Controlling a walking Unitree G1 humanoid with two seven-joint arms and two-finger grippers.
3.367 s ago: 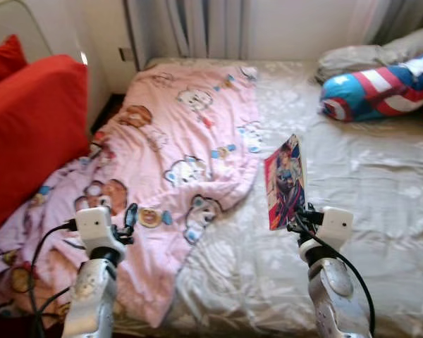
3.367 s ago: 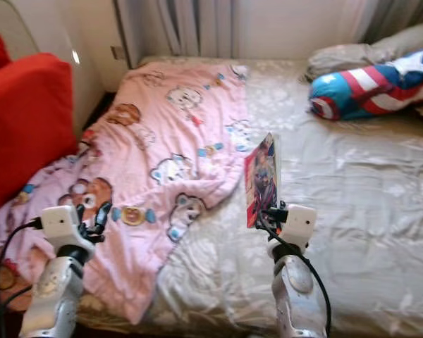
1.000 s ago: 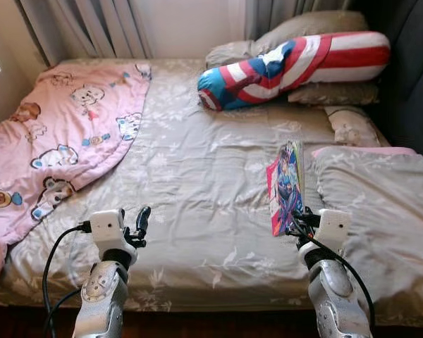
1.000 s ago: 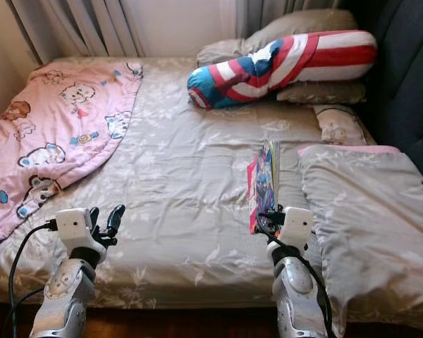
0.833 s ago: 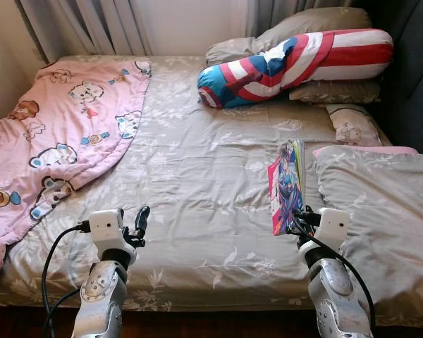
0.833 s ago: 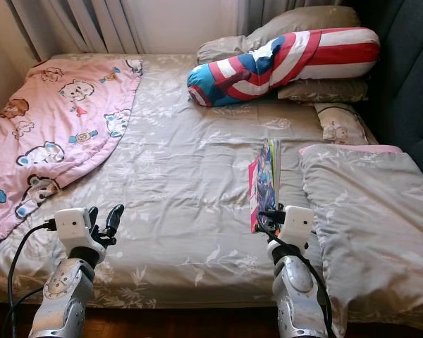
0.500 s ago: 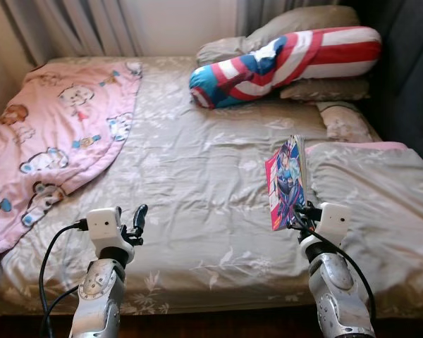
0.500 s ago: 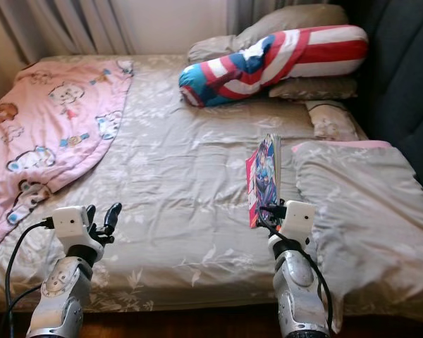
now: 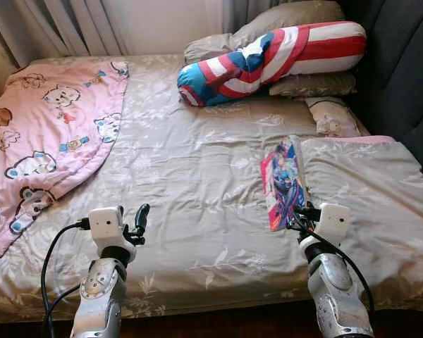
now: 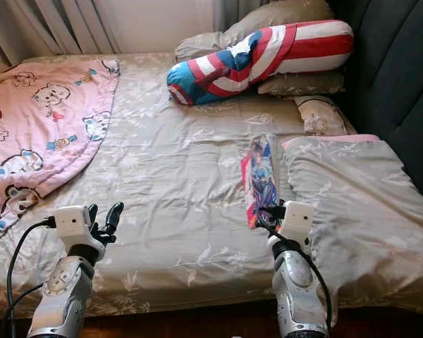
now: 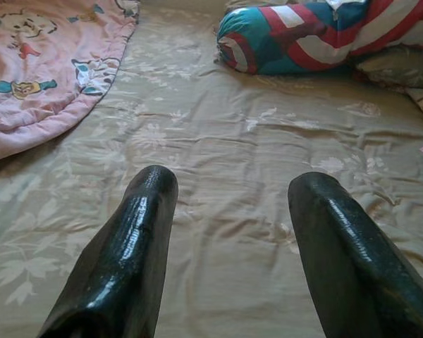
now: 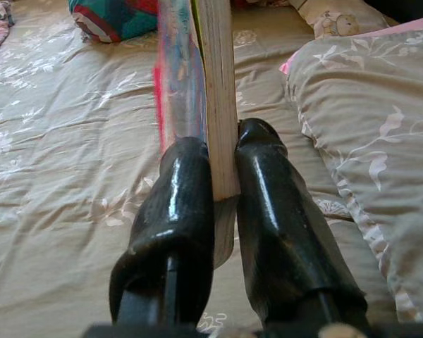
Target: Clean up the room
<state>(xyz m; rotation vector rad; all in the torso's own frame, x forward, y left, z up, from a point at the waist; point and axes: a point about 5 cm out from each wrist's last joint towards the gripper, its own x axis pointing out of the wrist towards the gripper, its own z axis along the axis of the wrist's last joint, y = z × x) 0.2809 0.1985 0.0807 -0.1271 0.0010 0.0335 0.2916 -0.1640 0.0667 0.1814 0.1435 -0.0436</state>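
Note:
My right gripper (image 9: 297,213) is shut on a comic book (image 9: 283,179) with a colourful cover, held by its lower edge above the beige bed sheet (image 9: 197,176). In the right wrist view the two black fingers (image 12: 190,204) pinch the book (image 12: 213,91) on both sides. My left gripper (image 9: 139,220) hovers open and empty over the front of the bed; the left wrist view shows its fingers (image 11: 137,246) spread apart over the sheet. A pink cartoon blanket (image 9: 42,127) lies crumpled on the bed's left side.
A red, white and blue bolster pillow (image 9: 268,60) lies at the bed's head on grey pillows (image 9: 289,17). A folded grey duvet (image 9: 370,190) covers the bed's right side beside a dark headboard (image 9: 402,63). Curtains (image 9: 56,24) hang behind.
The camera has shifted slightly, so the bed sits more to the left. The held book is still in the right gripper. The left gripper stays open.

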